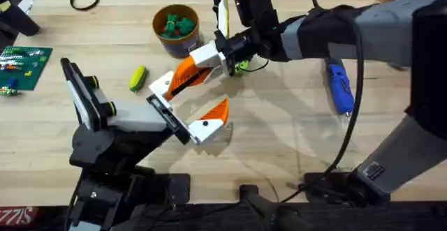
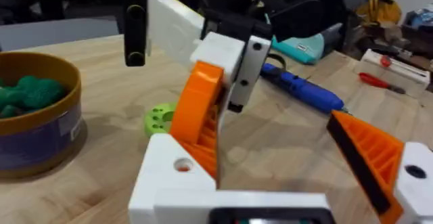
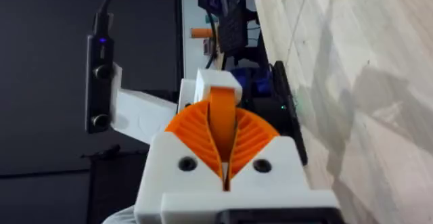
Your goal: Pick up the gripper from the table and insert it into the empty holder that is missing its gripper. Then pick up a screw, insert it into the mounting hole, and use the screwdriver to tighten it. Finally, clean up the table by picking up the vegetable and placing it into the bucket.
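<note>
My right gripper (image 1: 198, 67) reaches across the table and is shut on the gripper (image 1: 180, 81), an orange ribbed wedge. In the right wrist view the orange pads (image 3: 254, 136) clamp that gripper (image 3: 222, 112). Its lower end touches the holder (image 1: 160, 86), the bare white mount (image 2: 169, 176) on my left arm's black rail. My left gripper (image 1: 192, 98) is open, and its other mount carries an orange finger (image 2: 369, 156). The blue screwdriver (image 1: 340, 84) lies at the right. The yellow-green vegetable (image 1: 138, 77) lies just in front of the bucket (image 1: 165, 39).
Green toy pieces (image 1: 176, 26) fill the bucket. A small green disc (image 2: 159, 119) lies on the table under the right gripper. A green circuit board (image 1: 21, 63) and a black ring (image 1: 84, 1) sit at the far left. A red-handled tool (image 2: 379, 82) lies beyond the screwdriver.
</note>
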`<state>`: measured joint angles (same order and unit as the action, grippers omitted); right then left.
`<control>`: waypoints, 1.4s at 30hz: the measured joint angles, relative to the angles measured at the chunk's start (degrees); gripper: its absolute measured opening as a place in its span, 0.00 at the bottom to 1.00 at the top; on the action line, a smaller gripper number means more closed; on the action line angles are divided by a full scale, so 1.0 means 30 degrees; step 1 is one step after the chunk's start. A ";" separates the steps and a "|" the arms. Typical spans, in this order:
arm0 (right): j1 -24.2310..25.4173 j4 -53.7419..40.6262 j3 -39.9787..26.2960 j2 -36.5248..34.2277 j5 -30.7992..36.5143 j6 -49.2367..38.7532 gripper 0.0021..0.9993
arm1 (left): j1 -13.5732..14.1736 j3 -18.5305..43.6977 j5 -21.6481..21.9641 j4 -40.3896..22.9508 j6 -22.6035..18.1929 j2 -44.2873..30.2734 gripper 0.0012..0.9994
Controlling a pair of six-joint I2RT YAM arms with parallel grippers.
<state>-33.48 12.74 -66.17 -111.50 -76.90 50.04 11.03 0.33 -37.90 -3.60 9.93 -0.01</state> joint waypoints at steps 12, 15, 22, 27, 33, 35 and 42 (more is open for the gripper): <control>0.0021 -0.0099 0.0000 0.0000 0.0380 0.0143 0.01 | -0.0160 0.0019 -0.0512 -0.0109 0.0176 -0.0015 0.99; -0.0021 -0.0096 0.0000 0.0000 0.0479 0.0278 0.01 | -0.0163 0.0019 -0.0500 -0.0117 0.0247 -0.0015 0.99; -0.0108 -0.0091 0.0000 0.0005 0.0782 0.0335 0.01 | -0.0233 0.0019 -0.0469 -0.0126 0.0430 -0.0036 0.99; -0.0108 -0.0096 0.0000 0.0007 0.0830 0.0426 0.02 | -0.0233 0.0019 -0.0459 -0.0131 0.0488 -0.0036 0.99; -0.0173 -0.0389 0.0099 -0.0061 0.2587 0.0390 0.85 | -0.0198 0.0055 -0.0928 -0.0152 -0.0101 -0.0007 0.99; -0.0157 -0.0415 0.0168 -0.0191 0.2963 0.0313 0.98 | -0.0226 0.0055 -0.0910 -0.0168 -0.0238 -0.0007 0.99; -0.0150 -0.0373 0.0168 -0.0255 0.3178 0.0313 1.00 | -0.0226 0.0063 -0.0928 -0.0175 -0.0233 -0.0007 0.99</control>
<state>-33.93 11.62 -65.67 -112.27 -67.36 50.98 10.35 0.51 -40.69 -4.12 9.23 -0.03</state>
